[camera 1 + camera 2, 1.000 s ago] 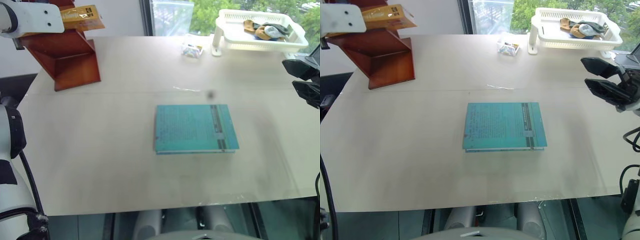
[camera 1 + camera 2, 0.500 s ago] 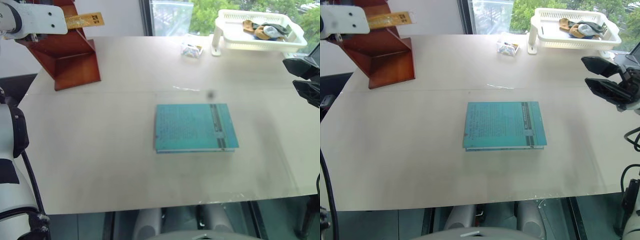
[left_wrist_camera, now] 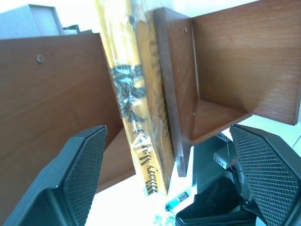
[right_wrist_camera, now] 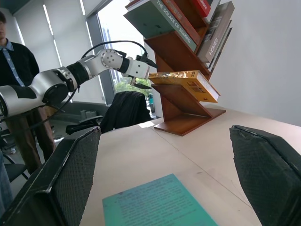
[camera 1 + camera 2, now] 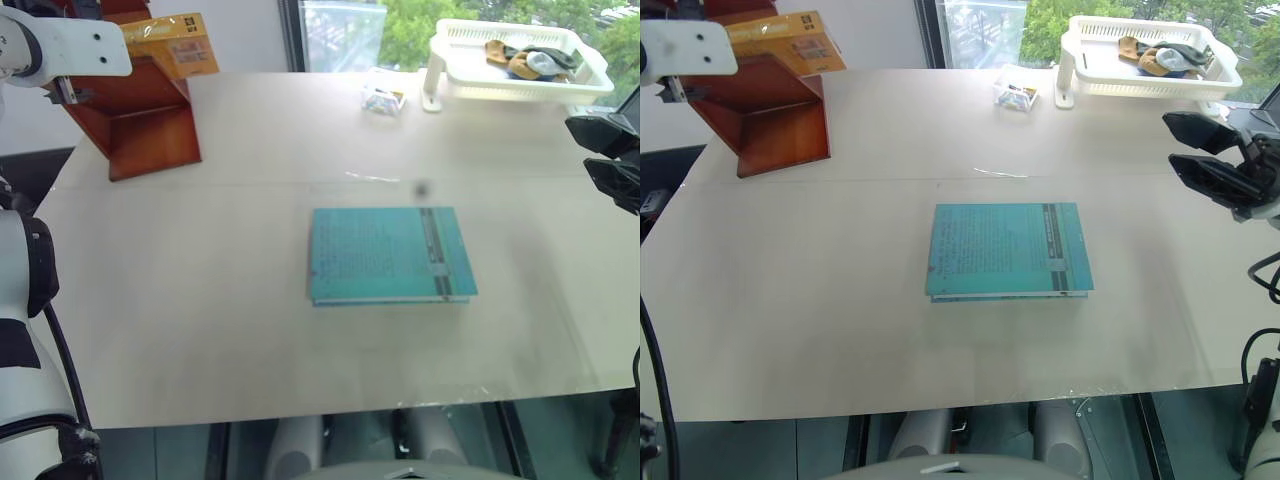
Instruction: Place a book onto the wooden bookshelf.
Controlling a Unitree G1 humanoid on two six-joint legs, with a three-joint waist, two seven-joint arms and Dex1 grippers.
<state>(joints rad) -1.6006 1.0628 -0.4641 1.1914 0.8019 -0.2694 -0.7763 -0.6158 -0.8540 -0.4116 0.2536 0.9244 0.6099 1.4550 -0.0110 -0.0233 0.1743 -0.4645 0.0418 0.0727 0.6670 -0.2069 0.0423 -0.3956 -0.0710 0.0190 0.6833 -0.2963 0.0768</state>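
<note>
The book (image 4: 188,82) rests on a step of the wooden bookshelf (image 5: 140,120), one end jutting past the shelf edge. Left gripper (image 3: 169,176) sits just to the left of the book, jaws apart and off it. Right gripper (image 4: 164,183) is well away from the bookshelf, jaws wide, empty.

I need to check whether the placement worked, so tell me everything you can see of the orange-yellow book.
The book is a thick orange-yellow paperback with a glossy cover, dark lettering and small pictures. It lies on a slanted step of the wooden bookshelf, tilted with that board, one end jutting past the shelf's edge. The left wrist view shows its spine against a reddish-brown board. The left tool is open, its fingers on either side of the book and not touching it. Nothing else touches it.
</note>
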